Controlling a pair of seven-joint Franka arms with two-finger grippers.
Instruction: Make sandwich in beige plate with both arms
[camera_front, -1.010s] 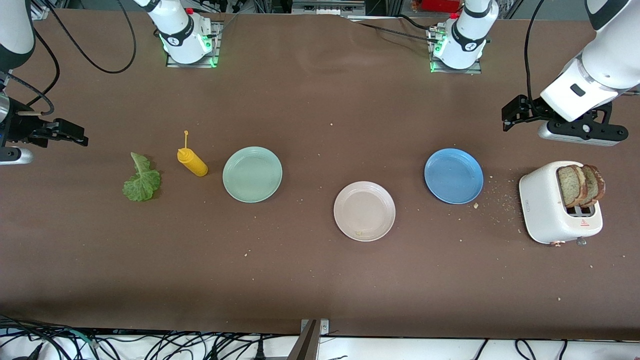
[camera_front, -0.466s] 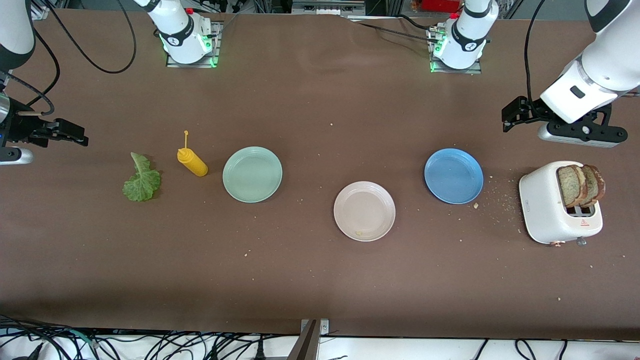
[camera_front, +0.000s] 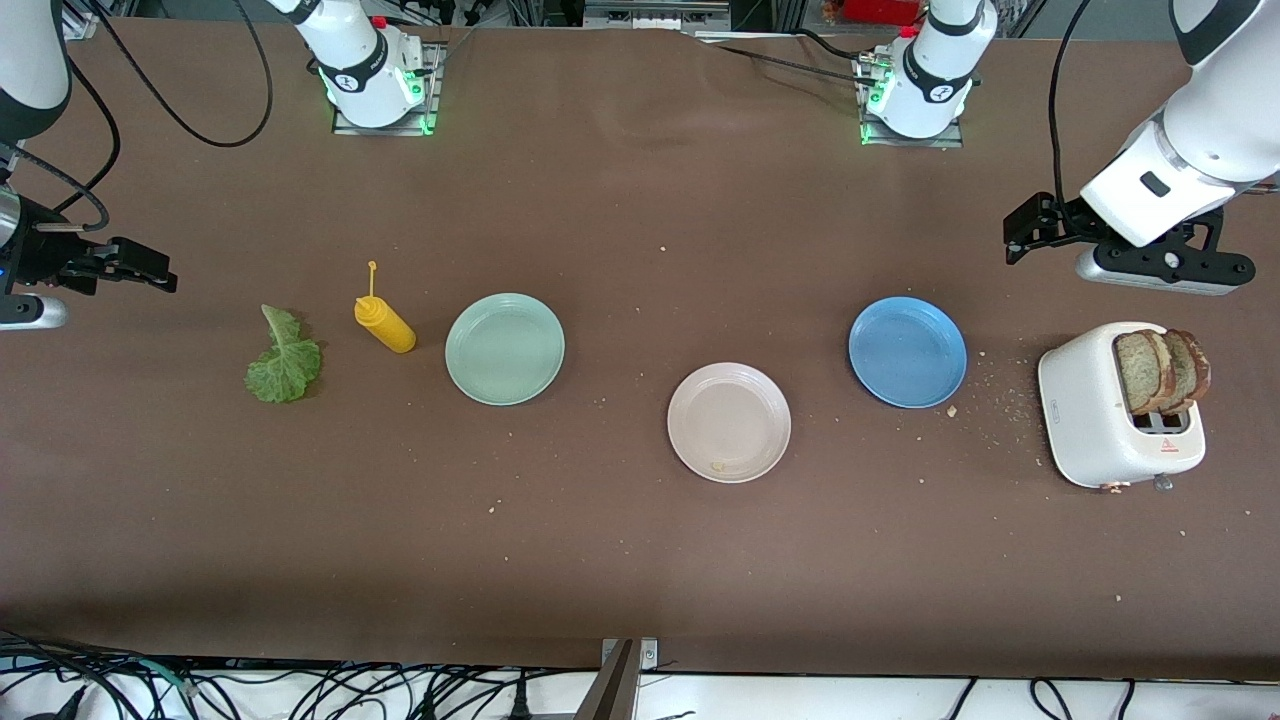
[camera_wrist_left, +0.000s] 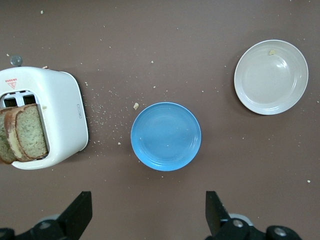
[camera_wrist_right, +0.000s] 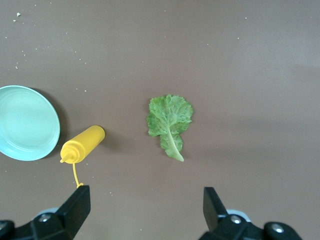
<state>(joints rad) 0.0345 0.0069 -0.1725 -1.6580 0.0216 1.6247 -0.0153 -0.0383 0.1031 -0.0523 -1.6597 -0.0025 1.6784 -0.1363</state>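
The beige plate (camera_front: 729, 422) lies bare in the middle of the table and shows in the left wrist view (camera_wrist_left: 271, 77). Two wholegrain bread slices (camera_front: 1160, 370) stand in a white toaster (camera_front: 1095, 415) at the left arm's end, also in the left wrist view (camera_wrist_left: 22, 132). A green lettuce leaf (camera_front: 285, 362) lies at the right arm's end, also in the right wrist view (camera_wrist_right: 170, 120). My left gripper (camera_front: 1014, 232) (camera_wrist_left: 148, 202) hangs open and empty over bare table by the blue plate. My right gripper (camera_front: 168, 280) (camera_wrist_right: 145, 197) hangs open and empty over bare table by the lettuce.
A blue plate (camera_front: 907, 351) lies between the beige plate and the toaster. A mint-green plate (camera_front: 505, 348) and a yellow squeeze bottle (camera_front: 385, 323) on its side lie between the beige plate and the lettuce. Crumbs are scattered near the toaster.
The left arm has not moved. Nothing on the table has moved.
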